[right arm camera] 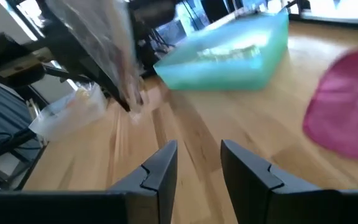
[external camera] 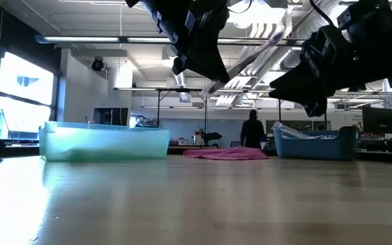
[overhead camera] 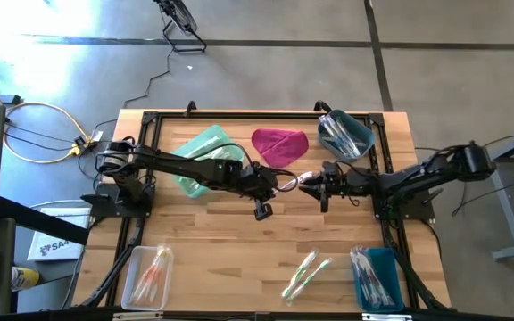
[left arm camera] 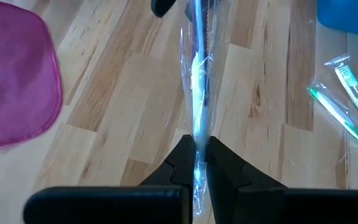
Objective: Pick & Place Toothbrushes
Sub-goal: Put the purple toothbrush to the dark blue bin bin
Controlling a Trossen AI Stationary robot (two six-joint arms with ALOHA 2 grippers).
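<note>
Toothbrush (left arm camera: 197, 81), blue-handled in crinkled clear wrapper, pinched by left fingers (left arm camera: 182, 163).

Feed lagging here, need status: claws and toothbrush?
Left claw shut on wrapped toothbrush, above table centre. Right claw open, facing it, empty. Toothbrush between.

Two black jointed arms with angular matte fingers (right arm camera: 160, 171).
</note>
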